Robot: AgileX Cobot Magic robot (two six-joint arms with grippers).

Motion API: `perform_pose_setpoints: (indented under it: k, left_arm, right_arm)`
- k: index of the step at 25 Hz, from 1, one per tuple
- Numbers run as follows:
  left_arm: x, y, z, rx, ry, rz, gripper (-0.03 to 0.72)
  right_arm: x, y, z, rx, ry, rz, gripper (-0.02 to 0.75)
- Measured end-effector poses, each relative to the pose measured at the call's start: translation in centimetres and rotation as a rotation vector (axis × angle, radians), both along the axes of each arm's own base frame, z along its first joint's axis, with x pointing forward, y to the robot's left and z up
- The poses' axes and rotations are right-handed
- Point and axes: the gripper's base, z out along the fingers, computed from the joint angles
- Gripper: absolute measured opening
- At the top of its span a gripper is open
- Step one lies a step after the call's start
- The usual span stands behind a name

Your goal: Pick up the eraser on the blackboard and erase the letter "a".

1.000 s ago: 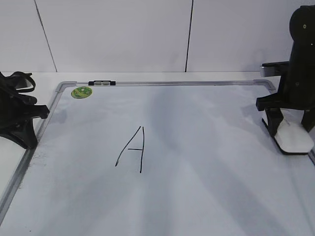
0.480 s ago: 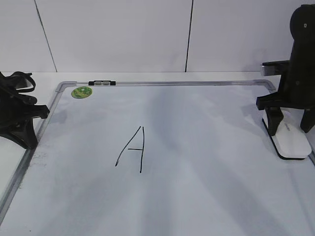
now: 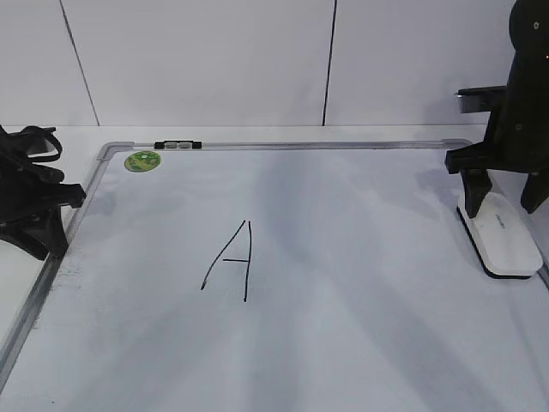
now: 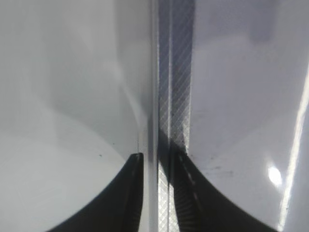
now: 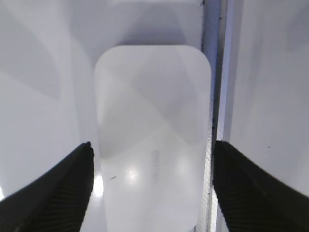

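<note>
The white eraser (image 3: 502,240) lies flat on the whiteboard (image 3: 343,343) by its right frame. It fills the middle of the right wrist view (image 5: 152,130). My right gripper (image 3: 503,202) is open just above the eraser's far end, one finger on each side (image 5: 152,193), not touching it. My left gripper (image 3: 41,240) is open and empty over the board's left frame (image 4: 157,193). The small letter "a" does not show in any view. Only a tall capital "A" (image 3: 232,262) in black marker stands at the board's middle.
A round green magnet (image 3: 142,160) sits at the board's far left corner. A small black and grey clip (image 3: 176,145) sits on the far frame. The grey frame rail runs beside the eraser (image 5: 212,96) and under the left gripper (image 4: 174,87).
My right gripper has let go of the eraser, which now lies flat on the board, and the gripper has risen a little. The left arm has not moved.
</note>
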Motion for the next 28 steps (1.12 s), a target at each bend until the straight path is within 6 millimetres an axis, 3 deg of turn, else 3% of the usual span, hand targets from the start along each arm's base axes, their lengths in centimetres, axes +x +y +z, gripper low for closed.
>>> perform_pose_setpoints:
  k: [3,7,12,18,28]
  left_arm:
    - [0.2,0.0,0.1,-0.001,-0.002,-0.001,0.265]
    - [0.9,-0.3,1.0,-0.010,-0.005,-0.011,0.283]
    - [1.3,-0.4,4.3,-0.020,-0.070,-0.021,0.286]
    - [0.1,-0.4,8.5,-0.014,-0.151,-0.040,0.286]
    - [-2.9,-0.3,13.3,-0.034,-0.184,-0.063,0.286]
  right_arm:
    - [0.0,0.0,0.0,0.000,0.000,0.000,0.605]
    - [0.0,0.0,0.1,0.000,-0.002,-0.001,0.605]
    - [-0.4,0.0,1.5,0.002,-0.035,-0.001,0.601]
    - [-1.1,-0.1,4.1,0.010,-0.102,-0.002,0.597]
    - [-3.5,0.3,9.7,0.084,-0.240,-0.016,0.594]
